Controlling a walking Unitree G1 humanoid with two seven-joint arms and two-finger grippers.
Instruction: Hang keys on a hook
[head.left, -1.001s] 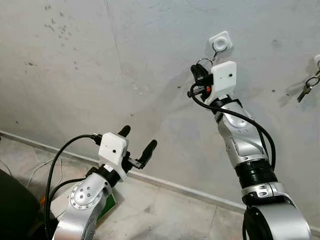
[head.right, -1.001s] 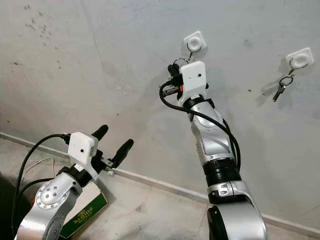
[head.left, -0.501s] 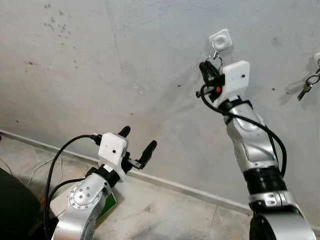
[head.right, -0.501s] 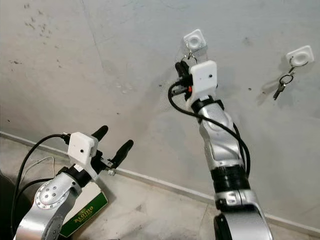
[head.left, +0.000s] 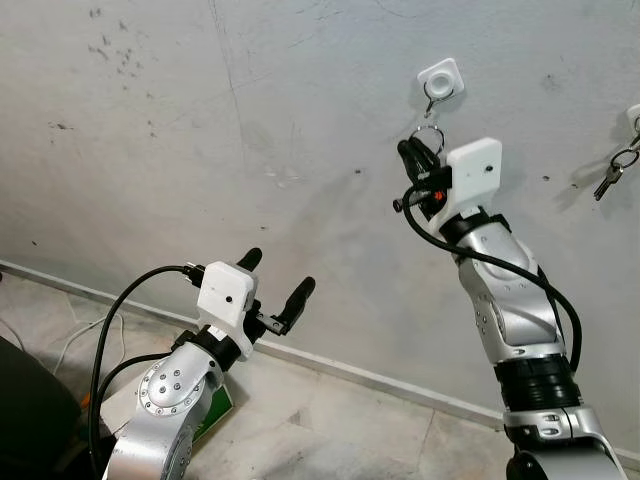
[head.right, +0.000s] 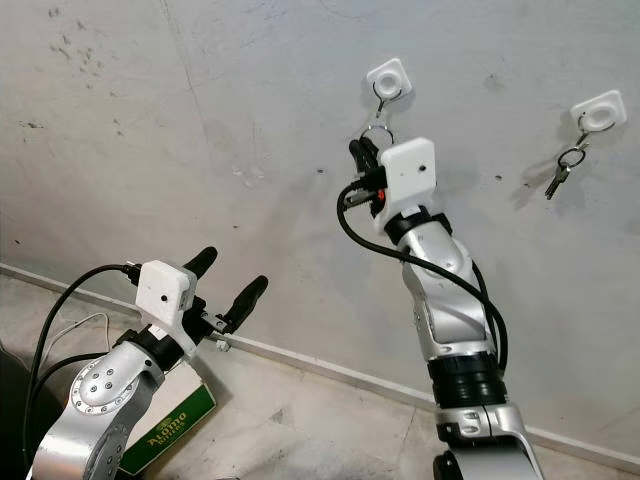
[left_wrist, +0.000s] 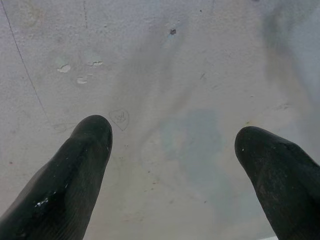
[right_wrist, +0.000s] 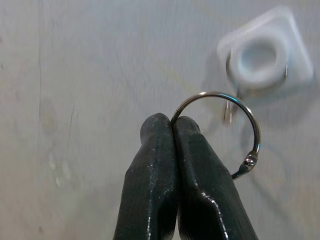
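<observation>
Keys' ring (right_wrist: 235, 135) is pinched between the closed fingertips of the right gripper (right_wrist: 172, 125), just below the hook (right_wrist: 227, 112), so a misaligned lift could miss it.

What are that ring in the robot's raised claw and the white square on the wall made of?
The ring looks like polished steel: thin, silvery, with bright glints. The white square hook base looks like smooth moulded plastic, matte, though it is blurred. Its wire hook seems metal. The right gripper pinching the ring has black, finely ribbed fingers, probably rubbery plastic.
</observation>
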